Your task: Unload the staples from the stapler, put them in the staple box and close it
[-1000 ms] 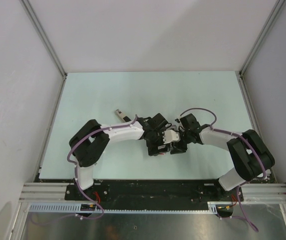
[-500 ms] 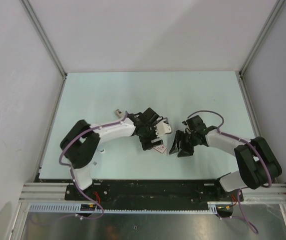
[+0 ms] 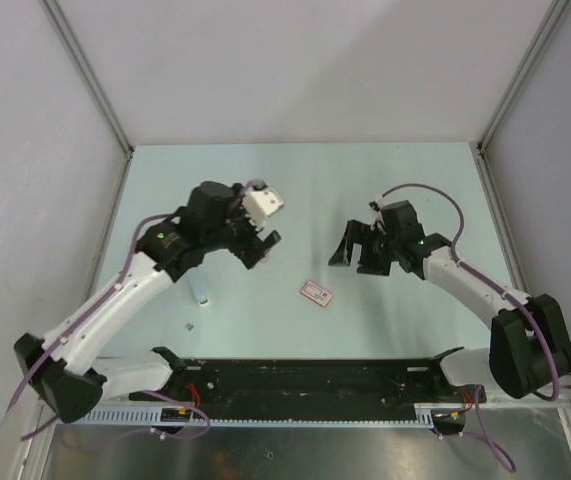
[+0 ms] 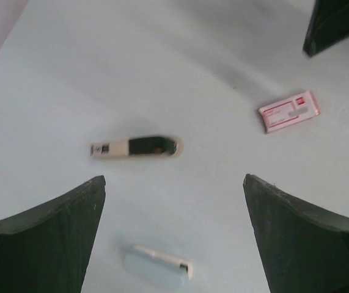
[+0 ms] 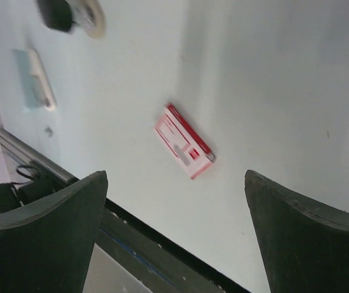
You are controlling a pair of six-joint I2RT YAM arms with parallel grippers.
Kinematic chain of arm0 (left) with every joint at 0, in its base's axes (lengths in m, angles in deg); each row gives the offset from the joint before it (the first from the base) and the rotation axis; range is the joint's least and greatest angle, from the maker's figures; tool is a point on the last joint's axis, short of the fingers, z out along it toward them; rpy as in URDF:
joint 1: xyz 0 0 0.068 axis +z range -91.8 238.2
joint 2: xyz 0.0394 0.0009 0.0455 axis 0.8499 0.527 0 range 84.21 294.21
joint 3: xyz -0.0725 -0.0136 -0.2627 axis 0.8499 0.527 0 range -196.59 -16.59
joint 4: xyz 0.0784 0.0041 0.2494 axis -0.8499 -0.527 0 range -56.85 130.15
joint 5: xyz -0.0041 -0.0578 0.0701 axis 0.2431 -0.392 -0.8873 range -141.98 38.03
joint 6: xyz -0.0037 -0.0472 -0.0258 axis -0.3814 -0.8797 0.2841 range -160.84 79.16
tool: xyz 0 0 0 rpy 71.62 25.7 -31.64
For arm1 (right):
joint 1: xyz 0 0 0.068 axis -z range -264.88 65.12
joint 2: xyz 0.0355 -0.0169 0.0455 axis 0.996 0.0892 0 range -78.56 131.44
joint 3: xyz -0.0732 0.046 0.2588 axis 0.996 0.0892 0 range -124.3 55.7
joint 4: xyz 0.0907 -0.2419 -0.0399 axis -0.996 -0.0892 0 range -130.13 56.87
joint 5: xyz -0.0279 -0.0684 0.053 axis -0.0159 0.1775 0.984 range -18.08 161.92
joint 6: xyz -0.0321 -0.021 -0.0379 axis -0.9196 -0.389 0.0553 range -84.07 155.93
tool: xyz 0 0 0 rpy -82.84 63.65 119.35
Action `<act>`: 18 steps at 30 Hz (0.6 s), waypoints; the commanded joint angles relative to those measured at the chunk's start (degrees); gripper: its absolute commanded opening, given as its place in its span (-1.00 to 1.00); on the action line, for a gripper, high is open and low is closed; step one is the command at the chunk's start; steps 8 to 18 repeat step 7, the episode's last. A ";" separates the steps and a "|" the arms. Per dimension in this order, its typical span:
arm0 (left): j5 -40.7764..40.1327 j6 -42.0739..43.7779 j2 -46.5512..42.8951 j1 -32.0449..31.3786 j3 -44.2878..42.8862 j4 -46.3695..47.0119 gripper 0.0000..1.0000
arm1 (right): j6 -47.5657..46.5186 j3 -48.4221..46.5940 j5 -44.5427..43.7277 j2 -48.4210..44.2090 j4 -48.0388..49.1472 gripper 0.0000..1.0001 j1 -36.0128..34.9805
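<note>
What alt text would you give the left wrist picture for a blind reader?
A small dark-and-cream stapler lies on a pale table, seen past the open left tool's two dark fingers. A red-and-white flat box lies at the picture's right and a pale bluish bar near its bottom edge, all apart.

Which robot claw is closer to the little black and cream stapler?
Left. The left gripper hangs open right above the small slim black-and-cream stapler. The right gripper, also open, is off to the side, with the flat red-and-white box between it and the stapler.
</note>
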 commanded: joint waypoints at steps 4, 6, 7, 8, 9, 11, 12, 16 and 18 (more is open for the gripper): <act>6.77 -6.01 -12.82 14.90 1.95 -4.25 0.99 | -1.99 -10.19 -4.58 -2.14 -0.60 0.99 -1.87; 8.34 -6.05 -16.00 18.77 3.34 -4.25 0.99 | -2.40 -12.41 -5.96 -1.46 -1.51 0.99 -3.25; 9.23 -6.17 -17.17 20.74 3.96 -4.26 0.99 | -2.61 -13.36 -6.80 -1.38 -1.79 0.99 -3.85; 9.23 -6.17 -17.17 20.74 3.96 -4.26 0.99 | -2.61 -13.36 -6.80 -1.38 -1.79 0.99 -3.85; 9.23 -6.17 -17.17 20.74 3.96 -4.26 0.99 | -2.61 -13.36 -6.80 -1.38 -1.79 0.99 -3.85; 9.23 -6.17 -17.17 20.74 3.96 -4.26 0.99 | -2.61 -13.36 -6.80 -1.38 -1.79 0.99 -3.85; 9.23 -6.17 -17.17 20.74 3.96 -4.26 0.99 | -2.61 -13.36 -6.80 -1.38 -1.79 0.99 -3.85; 9.23 -6.17 -17.17 20.74 3.96 -4.26 0.99 | -2.61 -13.36 -6.80 -1.38 -1.79 0.99 -3.85; 9.23 -6.17 -17.17 20.74 3.96 -4.26 0.99 | -2.61 -13.36 -6.80 -1.38 -1.79 0.99 -3.85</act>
